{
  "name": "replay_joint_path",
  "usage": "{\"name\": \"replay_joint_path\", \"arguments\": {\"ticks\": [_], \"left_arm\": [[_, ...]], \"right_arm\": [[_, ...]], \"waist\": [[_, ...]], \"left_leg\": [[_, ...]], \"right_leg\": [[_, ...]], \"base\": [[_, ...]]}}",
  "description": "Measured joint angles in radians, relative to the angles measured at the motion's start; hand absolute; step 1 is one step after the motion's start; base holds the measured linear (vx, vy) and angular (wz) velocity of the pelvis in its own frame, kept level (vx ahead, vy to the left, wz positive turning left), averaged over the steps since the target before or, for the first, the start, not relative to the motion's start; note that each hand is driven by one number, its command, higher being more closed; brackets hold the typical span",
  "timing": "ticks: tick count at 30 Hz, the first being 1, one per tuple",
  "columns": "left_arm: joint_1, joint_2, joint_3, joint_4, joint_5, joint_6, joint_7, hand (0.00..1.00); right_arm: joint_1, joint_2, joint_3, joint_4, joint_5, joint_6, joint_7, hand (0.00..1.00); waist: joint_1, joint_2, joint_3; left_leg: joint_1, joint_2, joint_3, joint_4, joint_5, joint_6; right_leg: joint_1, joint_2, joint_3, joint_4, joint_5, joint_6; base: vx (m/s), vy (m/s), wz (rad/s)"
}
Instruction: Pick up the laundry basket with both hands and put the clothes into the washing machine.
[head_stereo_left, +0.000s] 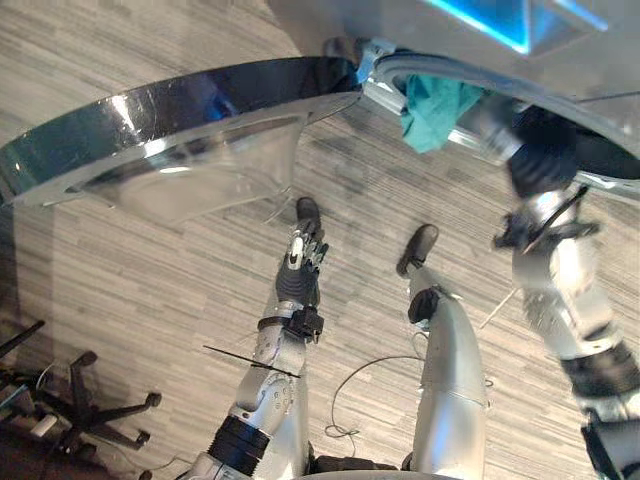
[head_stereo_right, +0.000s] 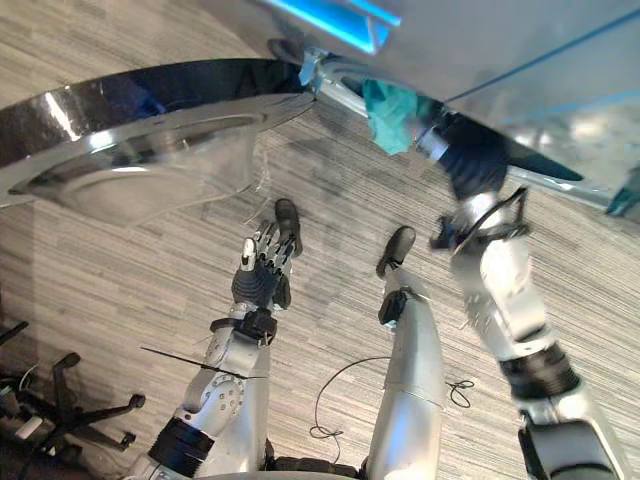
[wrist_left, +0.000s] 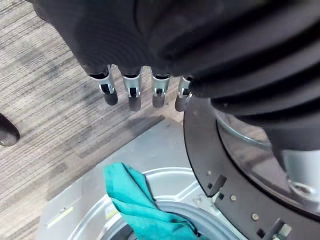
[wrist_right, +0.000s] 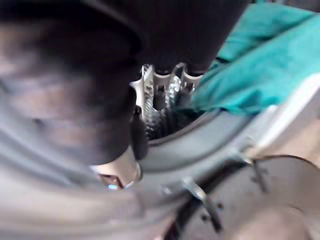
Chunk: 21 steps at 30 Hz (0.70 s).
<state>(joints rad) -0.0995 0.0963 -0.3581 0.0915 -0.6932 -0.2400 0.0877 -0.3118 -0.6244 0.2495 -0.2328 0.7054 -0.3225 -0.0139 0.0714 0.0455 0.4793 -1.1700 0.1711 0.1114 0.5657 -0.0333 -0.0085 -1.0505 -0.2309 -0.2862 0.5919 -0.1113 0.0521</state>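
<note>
A teal cloth (head_stereo_left: 436, 110) hangs over the grey rim of the washing machine's round opening (head_stereo_left: 385, 95). My right hand (head_stereo_left: 540, 150) reaches into that opening just beside the cloth. In the right wrist view its fingers (wrist_right: 160, 95) point straight into the drum, and the teal cloth (wrist_right: 270, 75) lies next to them, not gripped. My left hand (head_stereo_left: 300, 265) hangs low over the floor, away from the machine, with straight fingers (wrist_left: 131, 92) and nothing in it.
The machine's round glass door (head_stereo_left: 180, 140) stands swung wide open to the left, above my left hand. An office chair's black star base (head_stereo_left: 90, 400) sits on the striped grey floor at the lower left.
</note>
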Motion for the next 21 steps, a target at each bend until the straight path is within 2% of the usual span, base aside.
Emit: {"name": "replay_joint_path", "arguments": {"ticks": [6,11,14,16,21], "left_arm": [[0.002,0.006,0.002,0.004,0.011,-0.001,0.000,0.00],[0.002,0.006,0.005,0.003,0.009,-0.006,0.000,0.00],[0.006,0.007,0.016,-0.038,-0.001,-0.013,0.001,0.00],[0.007,0.008,0.016,-0.065,-0.008,-0.020,0.001,0.00],[0.009,0.008,0.016,-0.103,-0.028,-0.032,0.001,0.00]], "right_arm": [[0.036,0.091,0.102,0.096,-0.030,0.043,0.041,0.00],[0.024,0.177,0.099,0.251,-0.081,0.065,0.035,0.00],[-0.032,0.228,0.081,0.391,-0.102,0.078,0.008,0.00],[-0.091,0.257,0.039,0.490,-0.128,0.094,-0.022,0.00],[-0.186,0.274,-0.024,0.600,-0.127,0.106,-0.079,0.00]], "waist": [[0.001,-0.005,-0.002],[0.004,-0.005,-0.002],[0.006,-0.005,-0.001],[0.021,-0.006,-0.001],[0.028,-0.016,0.005]], "left_leg": [[0.013,0.001,-0.004,-0.010,0.001,0.000],[0.011,-0.013,-0.022,-0.009,0.004,0.003],[-0.017,-0.027,-0.048,-0.001,0.005,0.001],[-0.056,-0.039,-0.060,0.019,0.004,-0.002],[-0.134,-0.052,-0.089,0.096,-0.002,-0.010]], "right_leg": [[0.009,0.000,-0.007,0.009,-0.016,-0.002],[0.014,-0.012,-0.024,0.029,-0.034,-0.002],[-0.006,-0.022,-0.044,0.069,-0.061,-0.005],[-0.049,-0.042,-0.047,0.122,-0.087,-0.009],[-0.121,-0.068,-0.048,0.227,-0.136,-0.013]], "base": [[0.01,-0.054,0.05],[0.04,-0.031,0.15],[0.02,-0.037,0.30],[-0.01,-0.033,0.26],[-0.03,-0.031,0.21]]}}
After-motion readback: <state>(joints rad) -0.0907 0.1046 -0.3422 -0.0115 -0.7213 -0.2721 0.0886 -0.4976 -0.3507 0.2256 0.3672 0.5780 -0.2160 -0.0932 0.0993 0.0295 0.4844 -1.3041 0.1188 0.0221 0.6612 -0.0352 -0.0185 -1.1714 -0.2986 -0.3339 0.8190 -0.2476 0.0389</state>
